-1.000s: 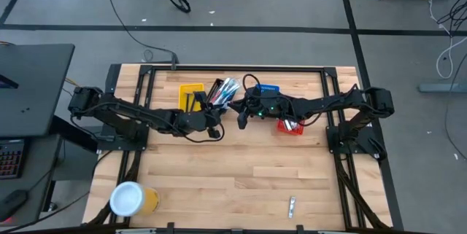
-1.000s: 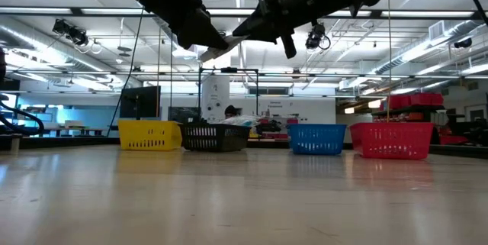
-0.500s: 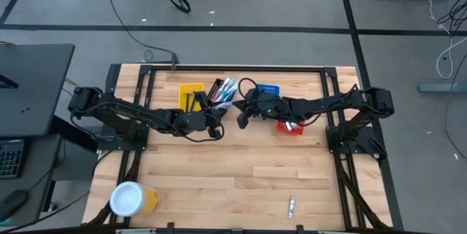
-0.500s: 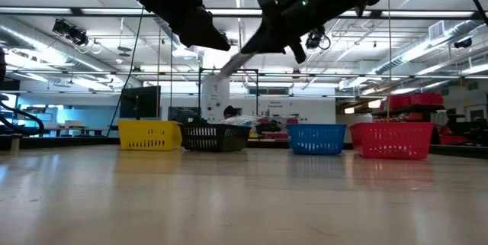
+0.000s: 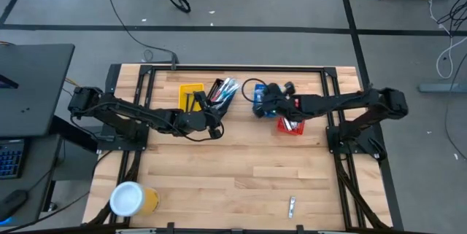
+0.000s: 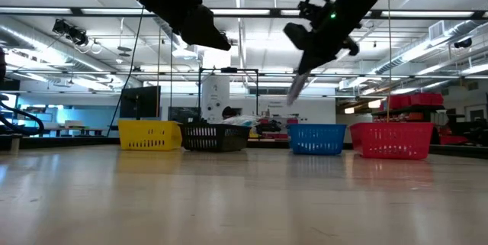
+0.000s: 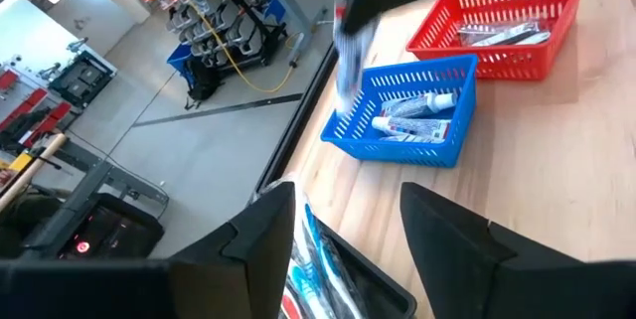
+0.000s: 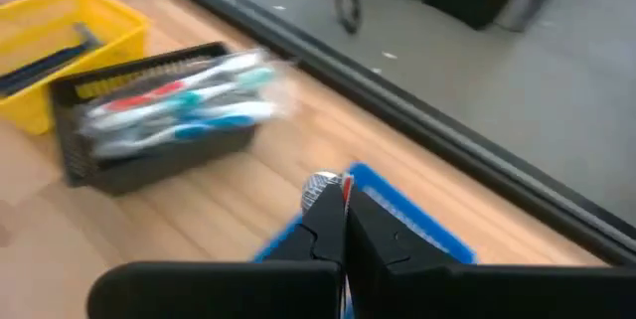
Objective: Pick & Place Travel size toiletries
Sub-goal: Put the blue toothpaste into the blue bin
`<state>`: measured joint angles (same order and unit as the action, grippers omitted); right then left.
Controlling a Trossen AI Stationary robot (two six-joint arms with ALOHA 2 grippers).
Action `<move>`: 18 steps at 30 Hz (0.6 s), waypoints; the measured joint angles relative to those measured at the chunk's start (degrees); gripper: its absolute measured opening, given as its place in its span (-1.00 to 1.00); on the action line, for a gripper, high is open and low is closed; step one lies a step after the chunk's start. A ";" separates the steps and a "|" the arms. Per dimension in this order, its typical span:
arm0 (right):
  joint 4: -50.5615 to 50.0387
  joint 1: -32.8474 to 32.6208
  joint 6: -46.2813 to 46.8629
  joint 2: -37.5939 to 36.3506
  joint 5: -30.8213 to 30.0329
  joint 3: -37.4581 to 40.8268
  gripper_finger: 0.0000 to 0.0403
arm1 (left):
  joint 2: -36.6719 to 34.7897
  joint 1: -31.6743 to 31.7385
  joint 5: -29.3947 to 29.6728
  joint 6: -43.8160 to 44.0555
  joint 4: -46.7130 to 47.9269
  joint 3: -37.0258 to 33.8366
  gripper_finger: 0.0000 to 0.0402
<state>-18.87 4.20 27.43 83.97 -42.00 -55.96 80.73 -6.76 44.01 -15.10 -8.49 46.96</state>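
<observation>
Since the earlier frame the right gripper (image 5: 257, 110) has swung away from the middle of the table and now hangs over the blue basket (image 5: 267, 89), its fingers pinched together on a small white tube (image 6: 296, 88) that dangles nose-down below it. In the right wrist view the tube's silvery cap (image 8: 320, 188) pokes out just ahead of the closed fingertips, with the blue rim directly beneath. The left gripper (image 5: 217, 127) waits beside the black basket (image 5: 222, 92), fingers spread apart and empty.

Other tubes (image 7: 412, 118) lie flat inside the blue basket below the right gripper; brushes fill the black basket off to its side, and the red basket (image 5: 290, 127) sits close to the right of the blue one, slightly in front. One silvery sachet (image 5: 291, 205) lies alone on the wood, well away from both grippers.

Judging by its look, the tube is light and somewhat soft: a hard squeeze would dent it and its smooth skin could slip. The best hold is across the body near the stiffer capped end. Held at one end, as now, it may swing, so a low release over the basket seems wise.
</observation>
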 joint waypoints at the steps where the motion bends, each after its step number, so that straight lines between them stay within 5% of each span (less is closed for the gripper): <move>1: -2.21 -0.14 1.02 -1.11 -1.06 0.00 -0.99 | 0.00 0.00 0.00 0.01 0.00 0.00 -0.05; 9: -10.42 0.84 6.78 -1.74 0.57 -0.02 -0.99 | 0.00 0.00 -0.15 0.21 0.00 0.00 -0.05; 18: -10.65 3.23 1.81 3.54 7.77 0.00 -0.99 | 0.00 0.00 -2.30 2.72 0.00 0.00 -0.06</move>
<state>-29.52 7.43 29.24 87.51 -34.24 -55.96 80.73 -6.76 41.71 -12.38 -8.49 46.96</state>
